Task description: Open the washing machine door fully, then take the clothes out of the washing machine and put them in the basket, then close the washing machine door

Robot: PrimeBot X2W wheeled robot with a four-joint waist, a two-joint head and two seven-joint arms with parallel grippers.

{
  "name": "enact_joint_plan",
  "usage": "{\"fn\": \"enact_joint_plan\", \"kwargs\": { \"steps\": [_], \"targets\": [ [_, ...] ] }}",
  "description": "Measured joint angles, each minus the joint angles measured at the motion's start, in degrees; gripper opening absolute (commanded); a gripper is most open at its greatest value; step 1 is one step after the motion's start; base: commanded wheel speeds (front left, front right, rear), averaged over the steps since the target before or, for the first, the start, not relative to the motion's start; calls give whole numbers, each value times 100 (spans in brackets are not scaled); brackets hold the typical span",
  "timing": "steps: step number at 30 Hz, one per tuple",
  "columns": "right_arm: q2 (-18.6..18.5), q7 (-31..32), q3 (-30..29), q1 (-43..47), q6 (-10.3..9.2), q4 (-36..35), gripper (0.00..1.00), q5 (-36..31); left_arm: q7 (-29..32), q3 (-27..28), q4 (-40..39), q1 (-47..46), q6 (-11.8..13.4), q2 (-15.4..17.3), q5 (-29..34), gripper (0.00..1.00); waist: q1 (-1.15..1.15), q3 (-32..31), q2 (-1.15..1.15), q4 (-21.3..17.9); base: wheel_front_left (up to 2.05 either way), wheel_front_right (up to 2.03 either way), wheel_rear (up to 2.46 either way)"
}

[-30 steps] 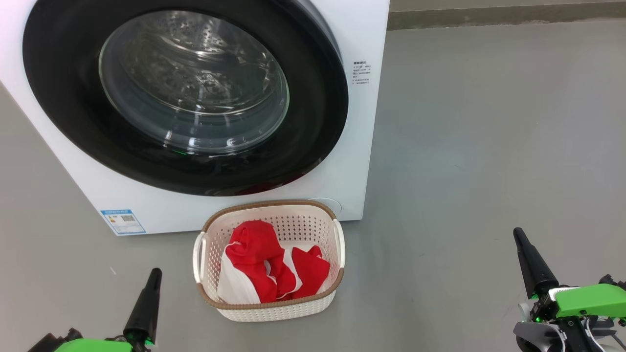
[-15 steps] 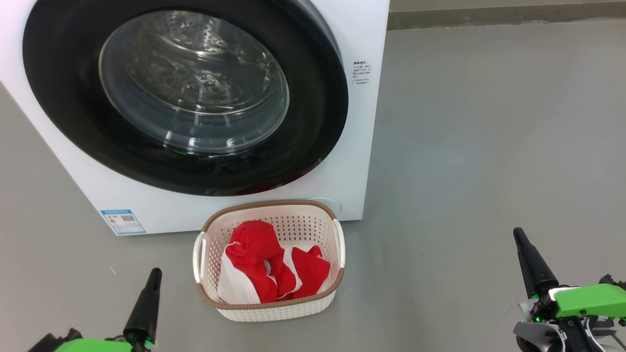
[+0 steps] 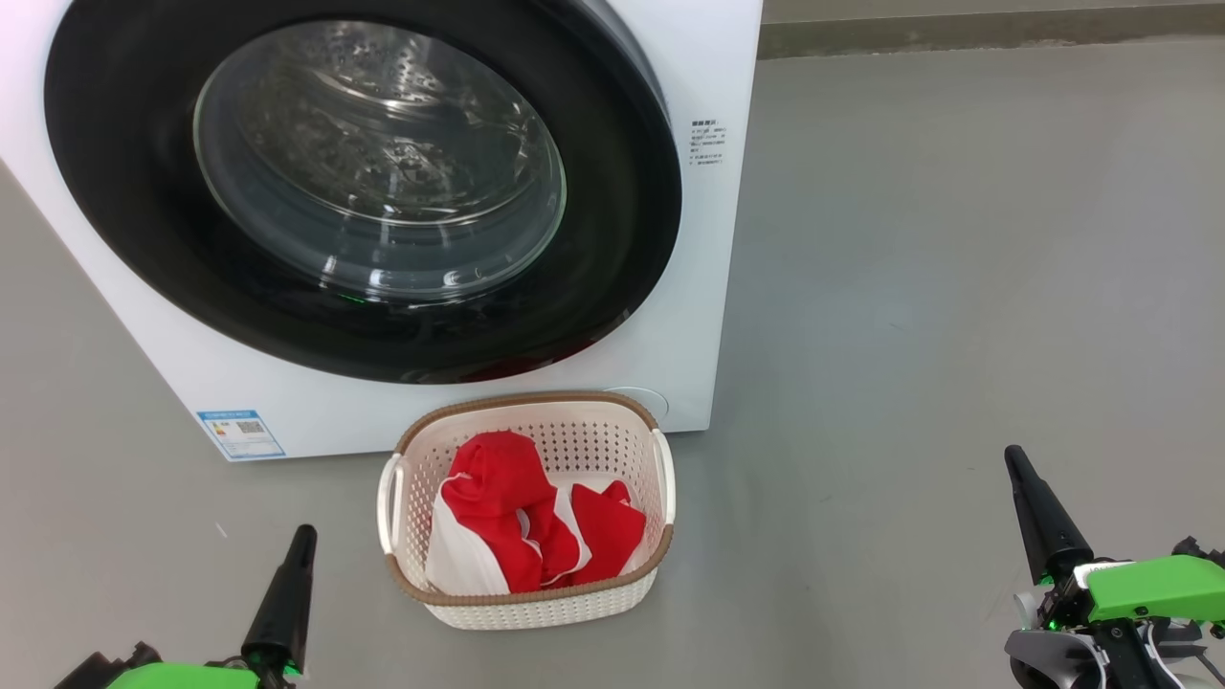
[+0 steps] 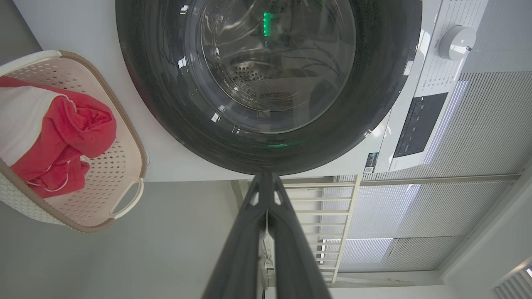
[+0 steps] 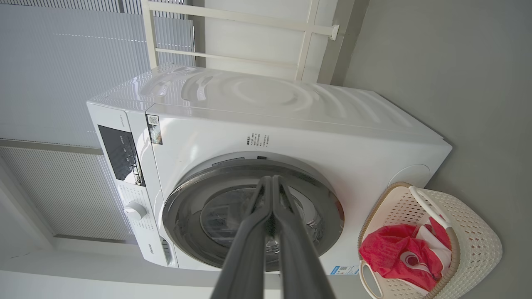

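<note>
Grey floor (image 3: 957,287), smooth, matt. White washing machine (image 3: 703,316) stands on it, upper left of head view. Cream basket (image 3: 536,605) rests on it just before machine's lower front.

Probably a home laundry corner, white washing machine (image 3: 703,287) on bare grey floor (image 3: 957,287), laundry basket (image 3: 536,611), slatted blinds (image 5: 62,62) behind

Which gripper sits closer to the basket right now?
The left gripper, fingers shut, just left of the basket; the right gripper stands much farther off on the other side.
</note>
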Motion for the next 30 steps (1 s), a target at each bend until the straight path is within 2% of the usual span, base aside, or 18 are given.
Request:
{"fn": "enact_joint_plan", "kwargs": {
  "steps": [30],
  "targets": [
    [-1,0,0,-1,0,1,0,0,0,0,0,0,0,0,0,0,-1,0,0,0,0,0,0]
  ]
}}
